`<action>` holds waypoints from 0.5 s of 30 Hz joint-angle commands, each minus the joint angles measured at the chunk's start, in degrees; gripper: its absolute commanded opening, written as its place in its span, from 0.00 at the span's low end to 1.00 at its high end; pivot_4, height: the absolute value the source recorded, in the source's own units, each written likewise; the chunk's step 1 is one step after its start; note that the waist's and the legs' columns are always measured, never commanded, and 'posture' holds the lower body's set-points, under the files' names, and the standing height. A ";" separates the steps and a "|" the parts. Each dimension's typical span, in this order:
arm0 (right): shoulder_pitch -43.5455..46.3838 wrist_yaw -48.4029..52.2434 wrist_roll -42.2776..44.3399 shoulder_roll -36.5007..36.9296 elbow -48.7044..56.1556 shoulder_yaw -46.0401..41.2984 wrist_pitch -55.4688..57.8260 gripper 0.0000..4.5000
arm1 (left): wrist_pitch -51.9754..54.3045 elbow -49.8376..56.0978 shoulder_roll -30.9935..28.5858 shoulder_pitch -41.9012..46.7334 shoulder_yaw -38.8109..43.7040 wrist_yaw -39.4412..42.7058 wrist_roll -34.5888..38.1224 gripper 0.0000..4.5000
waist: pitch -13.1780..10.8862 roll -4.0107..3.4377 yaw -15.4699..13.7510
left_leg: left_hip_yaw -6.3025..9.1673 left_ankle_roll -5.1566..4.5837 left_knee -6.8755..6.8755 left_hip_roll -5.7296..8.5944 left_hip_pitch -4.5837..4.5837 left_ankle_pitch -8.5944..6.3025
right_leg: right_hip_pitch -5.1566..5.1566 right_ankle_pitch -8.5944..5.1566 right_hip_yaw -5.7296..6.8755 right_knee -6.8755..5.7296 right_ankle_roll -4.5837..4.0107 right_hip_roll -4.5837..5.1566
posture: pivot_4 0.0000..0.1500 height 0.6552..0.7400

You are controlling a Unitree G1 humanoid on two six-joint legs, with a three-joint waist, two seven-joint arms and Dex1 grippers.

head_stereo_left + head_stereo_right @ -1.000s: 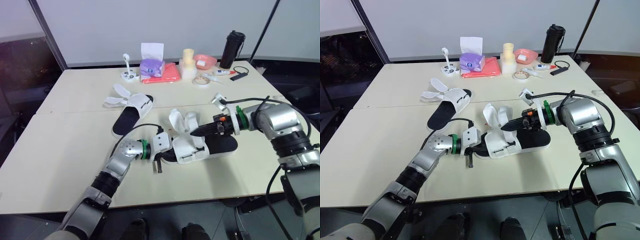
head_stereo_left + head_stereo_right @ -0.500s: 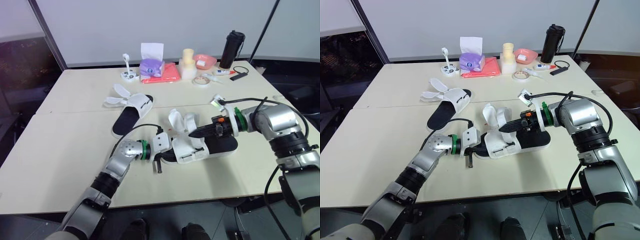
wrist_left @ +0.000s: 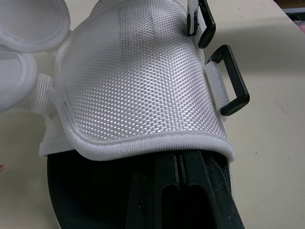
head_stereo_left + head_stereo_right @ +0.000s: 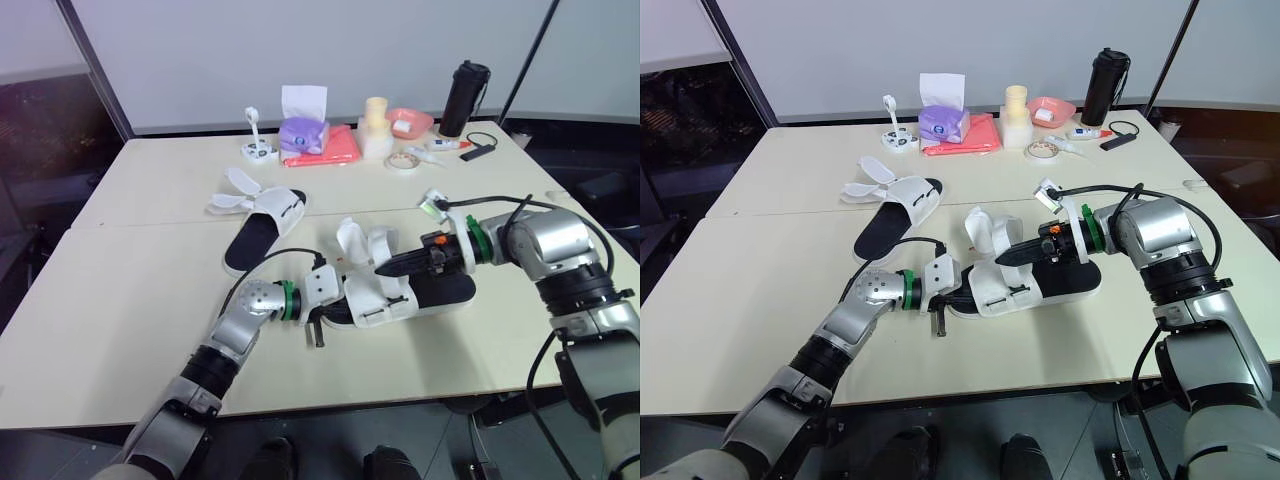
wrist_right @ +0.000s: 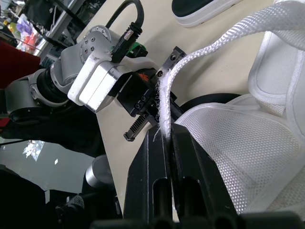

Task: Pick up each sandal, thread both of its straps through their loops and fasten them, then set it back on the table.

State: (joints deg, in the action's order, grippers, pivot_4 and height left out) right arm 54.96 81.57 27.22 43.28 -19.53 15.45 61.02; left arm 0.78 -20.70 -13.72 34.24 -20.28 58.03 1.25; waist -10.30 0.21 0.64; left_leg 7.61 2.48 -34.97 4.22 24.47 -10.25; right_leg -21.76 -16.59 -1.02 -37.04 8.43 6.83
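The near sandal [image 4: 425, 292], black sole with a white woven upper, lies at the table's middle. My left gripper [image 4: 333, 308] is shut on its sole at the toe end, under the upper [image 3: 138, 86]. Two black loops [image 3: 229, 81] stick out from the upper's side. My right gripper [image 4: 383, 268] reaches in from the right and is shut on one white strap [image 5: 200, 55], held raised over the upper. The second sandal [image 4: 264, 224] lies further back on the left, its straps [image 4: 238, 190] spread open.
Along the far edge stand a purple tissue box [image 4: 303, 128], a red cloth [image 4: 337, 148], a cream bottle [image 4: 376, 126], a pink bowl [image 4: 410, 121], a tape roll [image 4: 402, 161] and a black flask [image 4: 465, 98]. Bare table [image 4: 130, 290] lies to the left.
My right gripper has edged slightly leftward with the strap still pinched. The left gripper and both sandals have stayed put.
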 commanded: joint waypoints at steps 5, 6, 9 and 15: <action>3.69 2.81 -0.99 -0.01 -1.65 1.11 -1.01 0.01 | 1.83 -2.01 -0.98 -1.49 -1.76 -0.14 -2.12 0.00 | 0.00 0.00 0.02 | -0.01 0.00 0.01 0.00 0.00 0.00 | -0.01 0.00 -0.01 0.00 0.00 0.00 | 1.00 1.00; 3.84 3.09 -1.39 -0.09 -2.09 1.49 -1.39 0.01 | 1.82 -2.08 -0.95 -1.45 -1.74 -0.17 -2.12 0.00 | 0.00 0.00 0.00 | -0.01 0.00 0.01 0.00 0.00 0.00 | -0.01 0.00 0.00 0.00 0.00 0.00 | 1.00 1.00; 3.88 3.78 -4.56 -0.95 -5.90 3.78 -5.02 0.01 | 1.75 -2.21 -0.90 -1.52 -1.77 -0.30 -2.13 0.00 | 0.00 0.00 0.05 | -0.01 0.00 0.01 0.00 0.00 0.00 | -0.01 0.00 0.00 0.00 0.00 0.00 | 1.00 1.00; 5.02 5.39 -10.50 -3.18 -13.89 6.54 -12.36 0.01 | 1.82 -2.00 -1.07 -1.66 -1.80 -0.49 -2.07 0.00 | 0.00 -0.01 0.00 | -0.01 0.00 0.01 0.01 0.00 0.00 | 0.01 0.00 0.00 0.00 0.00 0.00 | 1.00 1.00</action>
State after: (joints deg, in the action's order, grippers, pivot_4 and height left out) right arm 59.60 86.02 18.65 40.26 -32.03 20.71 50.11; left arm 0.79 -20.51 -13.77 34.06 -20.51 57.39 1.25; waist -10.30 0.21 0.64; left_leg 7.60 2.49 -34.96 4.23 24.47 -10.26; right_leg -21.75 -16.59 -1.02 -37.03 8.43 6.83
